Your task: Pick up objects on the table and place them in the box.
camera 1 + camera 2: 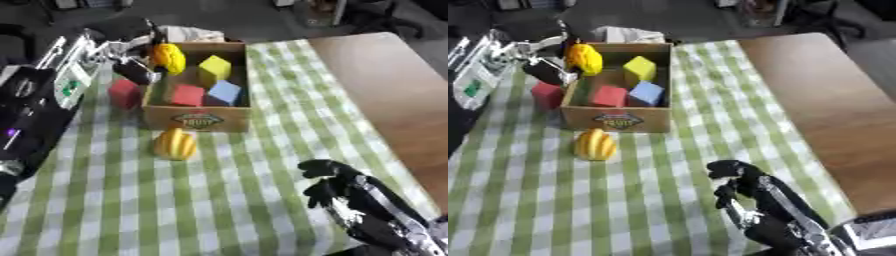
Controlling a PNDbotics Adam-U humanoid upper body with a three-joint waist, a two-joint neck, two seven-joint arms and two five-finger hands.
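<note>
Holding a yellow object [169, 58] over the box's [196, 121] rim, the left hand [131, 67] is curling its fingers around it. Below those fingers, yellow, red and blue blocks are sitting inside. A red block [123, 93] and a yellow fruit [175, 144] are waiting outside on the surface. The right hand [331, 182] is idling well away, fingers curled, empty.

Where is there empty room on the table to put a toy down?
The green checked tablecloth lies bare between the yellow ridged toy and the right hand. It is crowded around the cardboard box, where the left hand and the red block sit.
</note>
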